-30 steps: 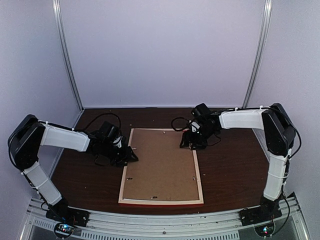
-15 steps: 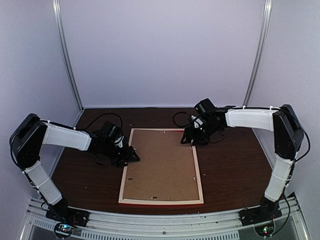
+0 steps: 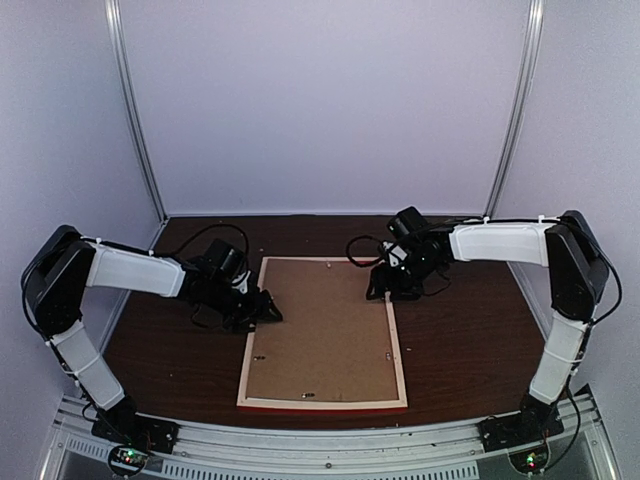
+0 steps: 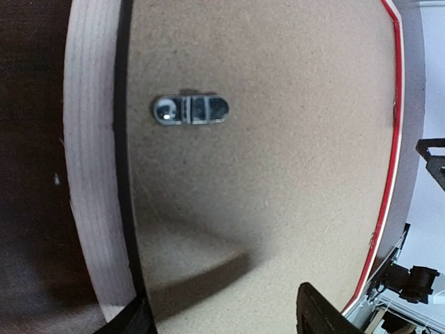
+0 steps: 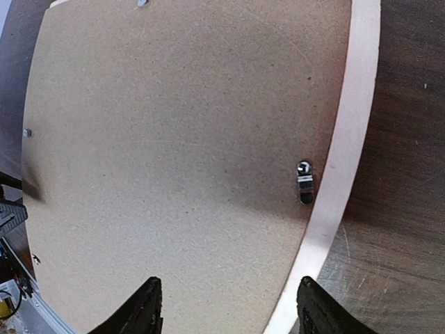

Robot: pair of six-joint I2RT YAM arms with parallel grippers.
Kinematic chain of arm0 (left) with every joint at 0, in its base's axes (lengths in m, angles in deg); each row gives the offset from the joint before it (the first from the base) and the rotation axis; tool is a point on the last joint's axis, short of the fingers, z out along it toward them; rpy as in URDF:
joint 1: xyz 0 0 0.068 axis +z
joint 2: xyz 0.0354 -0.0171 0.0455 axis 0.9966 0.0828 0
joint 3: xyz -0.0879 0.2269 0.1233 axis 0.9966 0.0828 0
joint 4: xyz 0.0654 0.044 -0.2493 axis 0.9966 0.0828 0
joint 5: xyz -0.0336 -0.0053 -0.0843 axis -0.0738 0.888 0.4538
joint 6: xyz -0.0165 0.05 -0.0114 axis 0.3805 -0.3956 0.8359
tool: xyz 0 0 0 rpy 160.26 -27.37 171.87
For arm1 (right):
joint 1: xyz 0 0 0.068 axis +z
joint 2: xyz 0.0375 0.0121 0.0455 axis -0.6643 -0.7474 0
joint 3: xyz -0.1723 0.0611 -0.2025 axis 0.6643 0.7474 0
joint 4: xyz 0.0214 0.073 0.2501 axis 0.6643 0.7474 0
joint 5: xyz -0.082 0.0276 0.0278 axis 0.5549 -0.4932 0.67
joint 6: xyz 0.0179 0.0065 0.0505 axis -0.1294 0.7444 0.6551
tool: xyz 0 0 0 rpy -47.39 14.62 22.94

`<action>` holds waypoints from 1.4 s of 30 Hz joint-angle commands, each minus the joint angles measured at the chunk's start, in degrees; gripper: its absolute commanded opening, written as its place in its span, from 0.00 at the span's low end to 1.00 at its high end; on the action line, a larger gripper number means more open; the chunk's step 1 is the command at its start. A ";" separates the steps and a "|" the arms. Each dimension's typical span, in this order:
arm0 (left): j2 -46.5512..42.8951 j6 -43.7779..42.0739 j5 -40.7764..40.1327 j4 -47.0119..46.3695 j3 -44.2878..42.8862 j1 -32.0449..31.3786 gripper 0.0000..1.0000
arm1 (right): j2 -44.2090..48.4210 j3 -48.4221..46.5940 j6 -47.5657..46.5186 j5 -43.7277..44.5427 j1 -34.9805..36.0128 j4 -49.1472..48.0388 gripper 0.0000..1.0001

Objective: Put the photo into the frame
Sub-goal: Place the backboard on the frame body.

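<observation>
brown backing board point(image 3: 322, 325), dark table point(image 3: 460, 340)

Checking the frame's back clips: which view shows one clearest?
Left wrist: a metal clip appears large and sharp on the backing board. Right wrist shows another clip, smaller; the top view gives only specks.

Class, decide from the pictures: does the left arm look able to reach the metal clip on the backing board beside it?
Probably yes: the left claw hangs open over the frame, and the clip lies uncovered on the backing board just ahead.
</observation>
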 commanded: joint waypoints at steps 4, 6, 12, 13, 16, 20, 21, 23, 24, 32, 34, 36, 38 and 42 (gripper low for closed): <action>0.84 -1.75 1.03 1.42 -2.54 -0.79 0.67 | 3.09 0.39 -2.75 8.57 0.12 5.21 0.65; 0.85 -1.89 1.03 1.53 -2.54 -0.83 0.68 | 3.04 0.70 -3.08 9.13 0.19 5.75 0.65; 0.90 -2.32 0.94 1.63 -2.46 -0.97 0.72 | 2.57 2.59 -3.18 8.75 0.48 5.20 0.63; 0.87 -2.46 0.94 1.68 -2.46 -0.97 0.72 | 2.40 2.90 -3.18 8.49 0.59 5.05 0.63; 0.99 -2.61 0.83 1.57 -2.59 -1.12 0.73 | 1.96 3.60 -2.96 8.34 1.31 4.62 0.61; 1.25 -2.67 0.93 1.54 -2.59 -1.22 0.74 | 1.20 4.46 -2.36 8.27 2.01 4.04 0.58; 1.29 -2.63 0.93 1.37 -2.55 -1.23 0.74 | 1.02 4.63 -2.23 8.22 2.23 3.95 0.58; 1.38 -2.59 1.11 1.16 -2.46 -1.27 0.74 | 0.61 4.91 -1.91 8.30 2.41 3.77 0.57; 1.46 -2.54 1.13 1.11 -2.46 -1.30 0.74 | 0.55 5.07 -1.80 8.38 2.44 3.63 0.56; 1.64 -2.76 1.17 0.75 -2.59 -1.49 0.74 | -0.30 6.05 -1.30 8.29 2.59 2.93 0.43; 1.68 -2.80 1.21 0.76 -2.55 -1.54 0.74 | -0.45 6.18 -1.18 8.31 2.69 2.80 0.41; 1.67 -2.82 1.17 0.78 -2.46 -1.58 0.74 | -0.59 6.35 -1.11 8.38 2.69 2.73 0.39; 1.73 -2.89 1.15 0.77 -2.43 -1.67 0.75 | -0.70 6.58 -1.07 8.41 2.72 2.71 0.37; 1.82 -3.20 0.55 1.78 -2.75 -1.91 0.75 | -0.68 7.01 -0.89 8.37 2.73 2.87 0.32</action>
